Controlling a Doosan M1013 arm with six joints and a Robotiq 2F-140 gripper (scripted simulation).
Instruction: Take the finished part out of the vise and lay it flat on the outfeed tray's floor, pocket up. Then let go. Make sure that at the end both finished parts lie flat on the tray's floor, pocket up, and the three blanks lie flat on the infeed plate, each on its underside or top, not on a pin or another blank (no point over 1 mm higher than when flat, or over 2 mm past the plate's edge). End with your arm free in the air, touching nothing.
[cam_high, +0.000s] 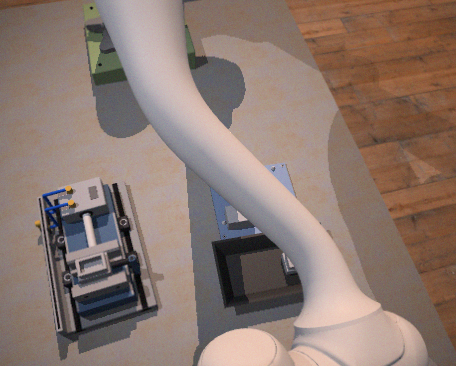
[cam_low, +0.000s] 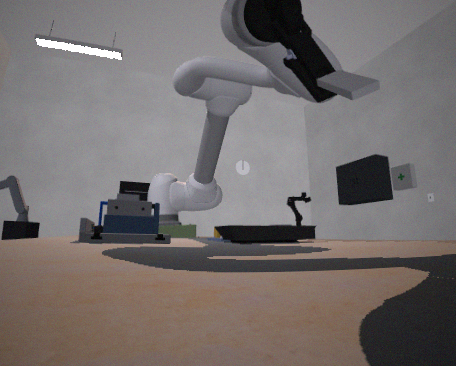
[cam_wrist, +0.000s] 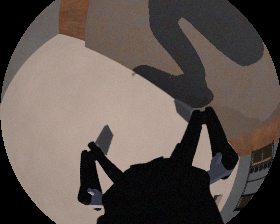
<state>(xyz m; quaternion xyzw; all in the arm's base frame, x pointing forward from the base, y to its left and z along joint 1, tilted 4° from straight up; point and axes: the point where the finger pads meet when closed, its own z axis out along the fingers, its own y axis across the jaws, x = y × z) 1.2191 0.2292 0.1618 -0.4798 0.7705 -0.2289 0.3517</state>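
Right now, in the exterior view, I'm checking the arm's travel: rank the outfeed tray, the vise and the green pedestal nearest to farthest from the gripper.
From the open gripper, high at right:
1. Outfeed tray, low, right of centre.
2. Vise, farther left.
3. Green pedestal, at the back.

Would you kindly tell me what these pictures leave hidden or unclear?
- Outfeed tray: in the top view the arm covers its right side.
- Green fixture: top view, half hidden by the arm and cut by the upper edge.
- Finished part in the vise: too small in the exterior view to show its pocket.
- Tool: open, but the wrist view shows mostly the table beneath.
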